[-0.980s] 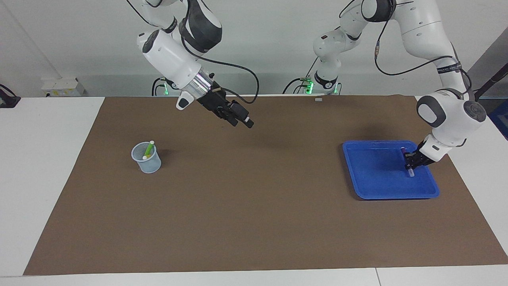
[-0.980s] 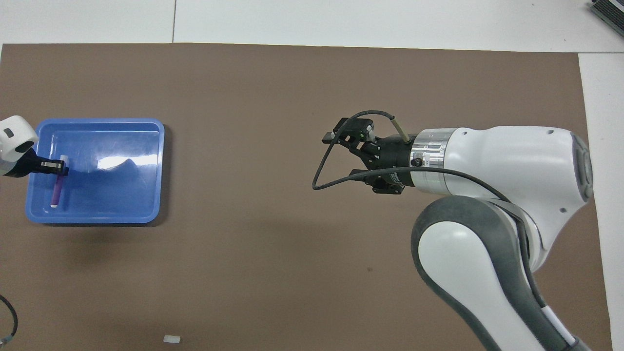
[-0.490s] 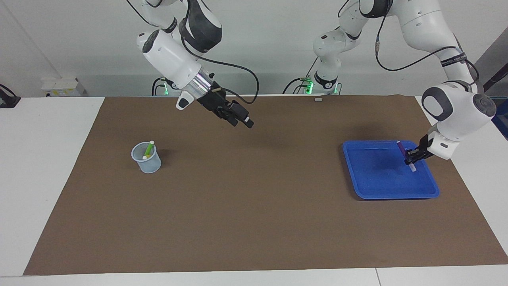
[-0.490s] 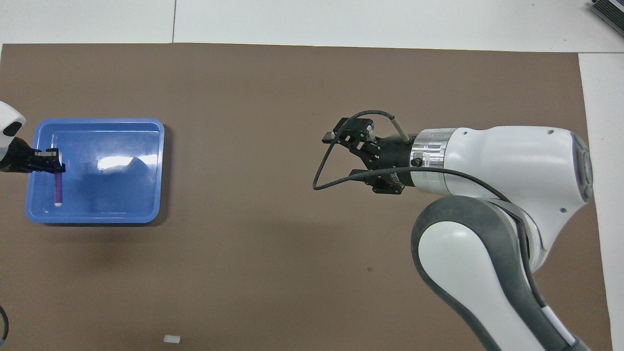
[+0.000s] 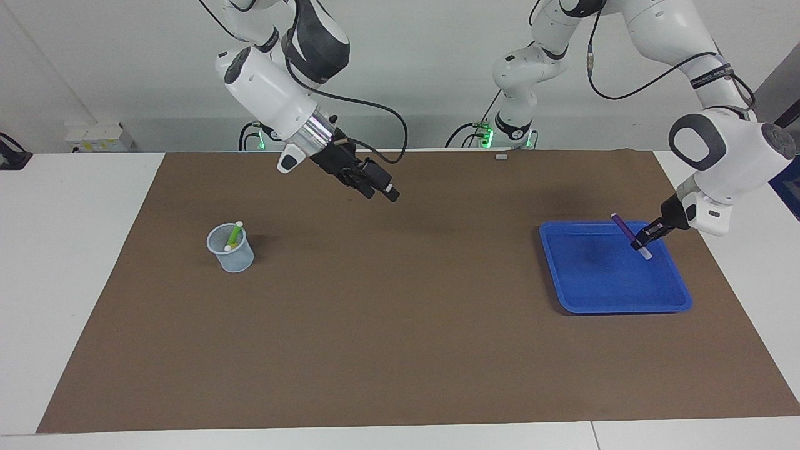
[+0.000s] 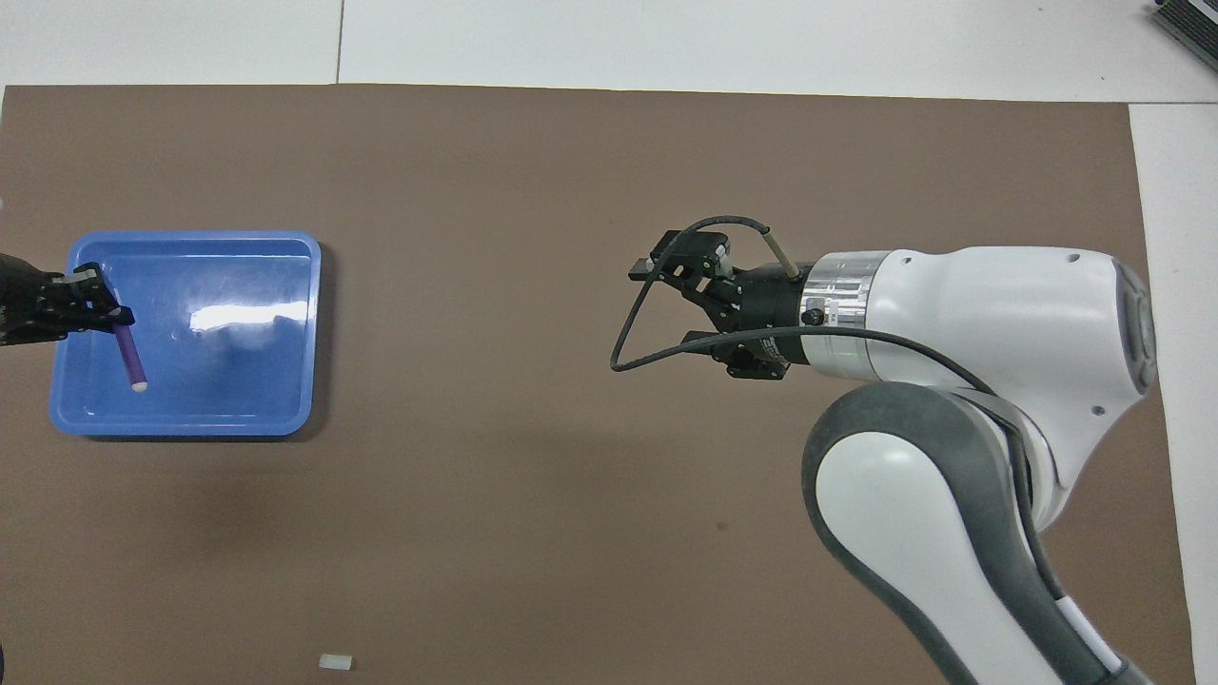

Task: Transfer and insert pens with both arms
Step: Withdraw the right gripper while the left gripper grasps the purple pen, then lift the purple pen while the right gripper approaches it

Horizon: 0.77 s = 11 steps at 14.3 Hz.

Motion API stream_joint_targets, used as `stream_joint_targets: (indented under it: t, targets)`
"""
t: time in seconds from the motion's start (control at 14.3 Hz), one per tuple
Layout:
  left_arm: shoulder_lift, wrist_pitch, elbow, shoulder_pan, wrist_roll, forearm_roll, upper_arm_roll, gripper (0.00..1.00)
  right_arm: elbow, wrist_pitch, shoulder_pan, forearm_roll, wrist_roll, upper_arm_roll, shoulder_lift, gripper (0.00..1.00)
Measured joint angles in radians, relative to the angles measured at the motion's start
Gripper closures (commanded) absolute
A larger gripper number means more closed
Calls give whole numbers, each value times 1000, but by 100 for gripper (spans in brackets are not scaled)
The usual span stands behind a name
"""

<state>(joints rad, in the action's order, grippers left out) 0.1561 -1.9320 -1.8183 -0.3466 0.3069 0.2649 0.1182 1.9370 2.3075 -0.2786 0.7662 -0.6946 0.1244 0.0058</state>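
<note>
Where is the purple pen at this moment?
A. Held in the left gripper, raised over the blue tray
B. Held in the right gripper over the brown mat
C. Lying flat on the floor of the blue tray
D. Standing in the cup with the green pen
A: the left gripper is shut on the purple pen, which tilts in the air over the blue tray, clear of its floor.

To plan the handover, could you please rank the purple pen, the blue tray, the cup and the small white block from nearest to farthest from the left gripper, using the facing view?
1. purple pen, held in the left gripper.
2. blue tray, directly beneath it.
3. small white block, at the mat's edge by the robots.
4. cup, toward the right arm's end.
</note>
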Motion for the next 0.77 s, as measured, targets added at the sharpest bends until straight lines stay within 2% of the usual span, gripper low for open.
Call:
stream_joint_targets:
  t: [0.28,0.77]
  targets:
    - [-69,46,1,0,224,86,1,100,0,0,-3,0,0,1,0,0]
    - [-184,90,2,2,650,111,84,100,0,58,-52,0,-36,3,0,0]
